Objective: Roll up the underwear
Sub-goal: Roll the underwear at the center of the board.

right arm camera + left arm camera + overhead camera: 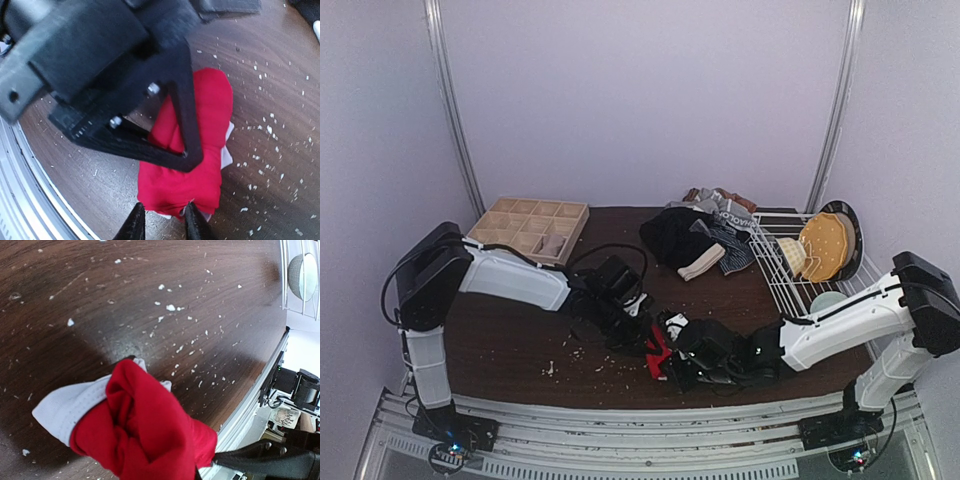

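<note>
Two tools meet over one garment at the near middle of the bench [500, 340], well apart from everything else on it. Farthest left, at the back, sits the wooden grid tray [530, 228], which plays no part yet.

Next comes the left tool [186, 156]. Its fingers are drawn together to a point and pinch the red underwear [145, 425], which bunches up in front of the left wrist camera. The pale waistband [65, 407] pokes out on one side.

From the right wrist, the red bundle is longer than it is wide. Its long axis runs straight away from the right tool [164, 225] and under the left one. So the right tool sits at the bundle's near end and the left tool grips it further along, with both arms about equally close.

The right tool's jaws stand narrowly apart at that end. One fingertip [192, 222] overlaps the cloth's edge, and nothing is clamped. My judgement is that the next rolling move should go along that axis, from the right tool's end toward the pinch.

Right of the middle, at the back, the other underwear [705, 235] lies heaped beside a wire rack [790, 265].
</note>
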Tool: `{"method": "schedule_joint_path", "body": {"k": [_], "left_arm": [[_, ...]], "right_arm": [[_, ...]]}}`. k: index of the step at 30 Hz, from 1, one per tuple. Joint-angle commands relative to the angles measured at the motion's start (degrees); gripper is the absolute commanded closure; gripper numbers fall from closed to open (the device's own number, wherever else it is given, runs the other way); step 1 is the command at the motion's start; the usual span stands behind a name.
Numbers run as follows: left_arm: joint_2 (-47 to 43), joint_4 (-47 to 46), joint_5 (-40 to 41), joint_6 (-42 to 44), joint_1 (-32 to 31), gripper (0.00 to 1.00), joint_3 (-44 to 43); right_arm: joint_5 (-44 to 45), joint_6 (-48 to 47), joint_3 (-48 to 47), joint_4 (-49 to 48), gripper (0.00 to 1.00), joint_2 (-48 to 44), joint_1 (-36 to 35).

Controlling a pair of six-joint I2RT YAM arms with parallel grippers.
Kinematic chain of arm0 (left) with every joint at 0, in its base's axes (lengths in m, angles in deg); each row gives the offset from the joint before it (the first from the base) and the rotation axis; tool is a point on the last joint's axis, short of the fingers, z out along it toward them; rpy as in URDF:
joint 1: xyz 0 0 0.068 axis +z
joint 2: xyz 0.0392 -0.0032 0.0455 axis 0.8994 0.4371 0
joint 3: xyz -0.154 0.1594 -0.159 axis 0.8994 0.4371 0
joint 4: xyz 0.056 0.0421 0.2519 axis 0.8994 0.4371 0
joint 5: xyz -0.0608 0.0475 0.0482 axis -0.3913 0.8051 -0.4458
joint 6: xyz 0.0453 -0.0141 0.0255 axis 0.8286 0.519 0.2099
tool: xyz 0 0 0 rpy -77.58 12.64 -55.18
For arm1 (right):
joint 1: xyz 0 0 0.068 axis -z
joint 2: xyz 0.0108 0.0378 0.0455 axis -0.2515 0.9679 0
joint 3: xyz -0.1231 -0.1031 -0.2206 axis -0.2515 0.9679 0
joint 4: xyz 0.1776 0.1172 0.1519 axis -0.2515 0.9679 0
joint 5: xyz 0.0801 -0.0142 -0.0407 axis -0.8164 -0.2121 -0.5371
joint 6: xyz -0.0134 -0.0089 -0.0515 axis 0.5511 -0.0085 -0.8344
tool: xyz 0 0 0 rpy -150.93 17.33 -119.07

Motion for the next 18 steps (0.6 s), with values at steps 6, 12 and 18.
{"method": "schedule_joint_path", "body": {"k": [6,12,18], "left_arm": [[6.98,9.11,4.37,0.31,-0.76,1.0,3.55],[6.93,9.57,4.6,0.79,-0.76,1.0,3.64],[5.74,9.08,4.1,1.71,-0.68,0.9,3.67]], "right_arm": [[2.19,1.49,-2.37,0.16,0.91,5.27,1.37],[1.6,4.66,-0.7,1.9,0.96,7.75,1.86],[-1.02,9.62,2.24,4.07,0.98,7.06,2.49]]}}
